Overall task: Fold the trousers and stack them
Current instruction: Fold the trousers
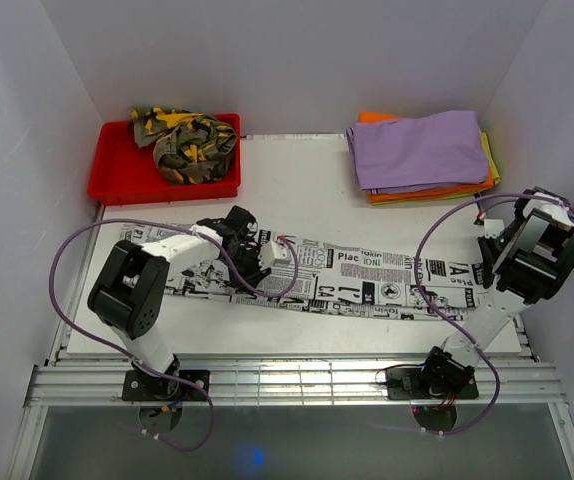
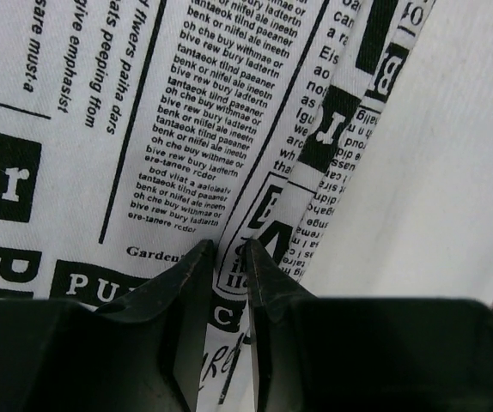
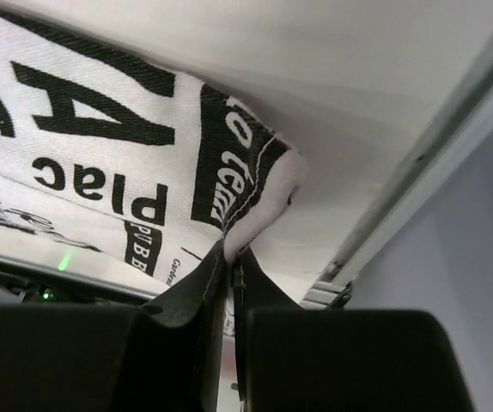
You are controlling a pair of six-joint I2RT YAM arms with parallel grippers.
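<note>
The white trousers (image 1: pixel 387 280) with black newspaper print lie stretched in a long band across the table. My left gripper (image 1: pixel 265 262) is down on their left-middle part. In the left wrist view its jaws (image 2: pixel 227 249) stand a narrow gap apart astride a folded edge of the trousers (image 2: pixel 186 112), with printed cloth showing between the fingertips. My right gripper (image 1: pixel 485 270) is at the band's right end. In the right wrist view it (image 3: pixel 229 253) is shut on a corner of the trousers (image 3: pixel 100 146), which is held up off the table. The camouflage trousers (image 1: pixel 192 140) lie bunched at the back left.
The camouflage pair sits in a red tray (image 1: pixel 117 175) at the back left. A stack of folded cloths (image 1: pixel 422 150), purple on top with orange and yellow below, lies at the back right. White walls close in both sides, and a metal rail (image 1: pixel 287 380) runs along the near edge.
</note>
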